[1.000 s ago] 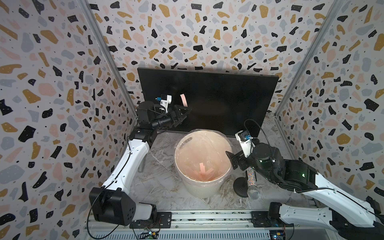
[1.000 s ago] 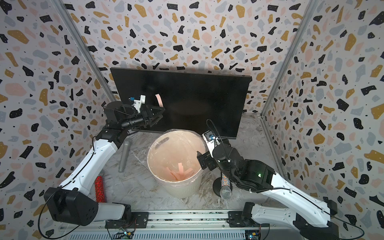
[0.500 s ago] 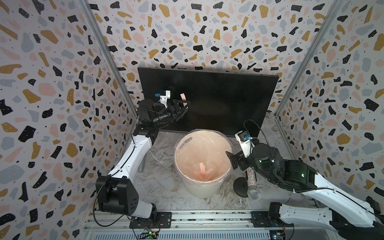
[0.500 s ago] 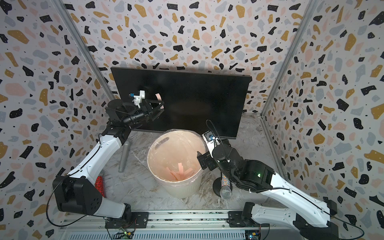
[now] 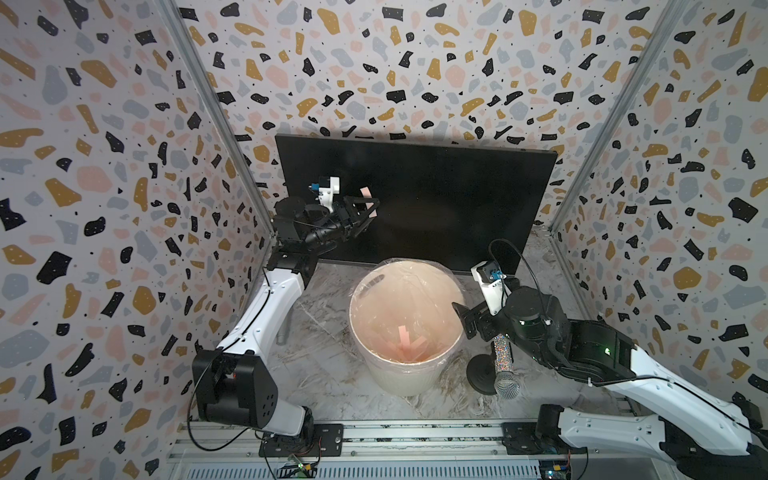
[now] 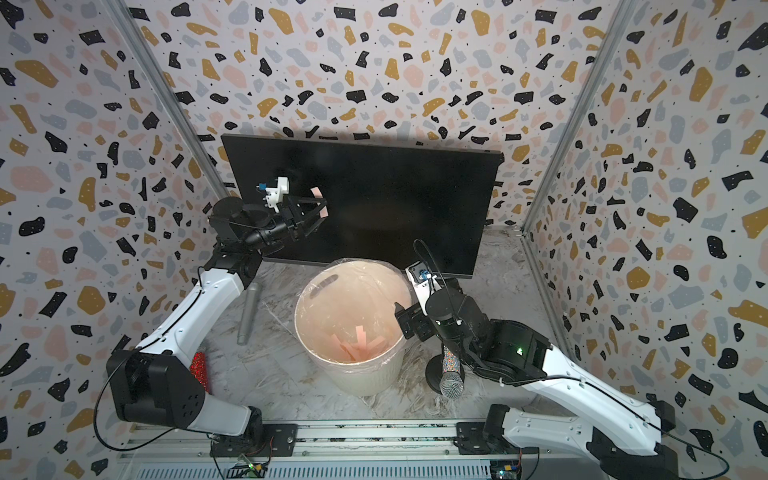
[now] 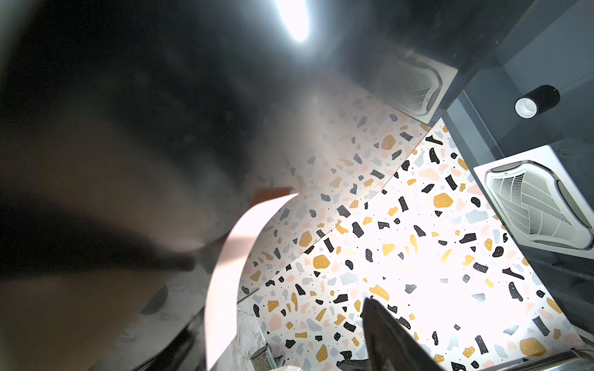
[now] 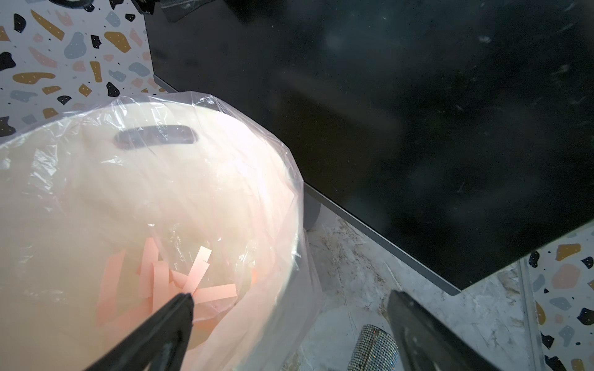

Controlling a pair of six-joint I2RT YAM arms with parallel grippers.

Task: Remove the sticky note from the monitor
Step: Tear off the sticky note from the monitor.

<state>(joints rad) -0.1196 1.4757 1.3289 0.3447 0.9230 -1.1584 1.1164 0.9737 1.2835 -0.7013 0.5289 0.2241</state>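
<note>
Reaches with the left gripper [image 5: 370, 205] to the far left part of the monitor [image 5: 457, 199], jaws apart on either side of the pink sticky note [image 5: 365, 192]. Note curled away from the screen, upper end on the glass; no pinch visible in the left wrist view. Holds the right gripper [image 5: 465, 320] wide open, gripping nothing, just right of the white bin [image 5: 407, 382], near a glittery microphone [image 5: 505, 365].

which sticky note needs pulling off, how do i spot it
Find the wide black monitor at the back wall. Near its left end, a slim pink sticky note curls off the screen at the left pincer. The other pink strips lie in the white bin.
</note>
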